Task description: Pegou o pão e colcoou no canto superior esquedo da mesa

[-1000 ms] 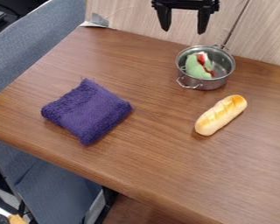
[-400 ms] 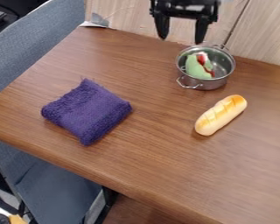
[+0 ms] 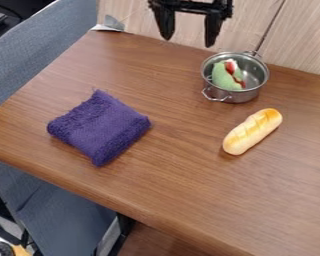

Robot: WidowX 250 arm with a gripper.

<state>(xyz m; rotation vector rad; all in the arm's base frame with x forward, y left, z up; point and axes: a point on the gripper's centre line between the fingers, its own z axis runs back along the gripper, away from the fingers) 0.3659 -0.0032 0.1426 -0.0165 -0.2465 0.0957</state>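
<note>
Your 2 black fingers (image 3: pixel 213 31) spread; low reach to long golden loaf (image 3: pixel 253 131) could clip round steel pot (image 3: pixel 237 97) nearer them.

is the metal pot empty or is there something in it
Not empty: the metal pot has a green and red item inside, visible through its open top.

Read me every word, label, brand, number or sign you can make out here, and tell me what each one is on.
There are none: no readable text shows on the bread, the metal pot, the green and red item inside it, the purple cloth, the gripper or the wooden table.
</note>
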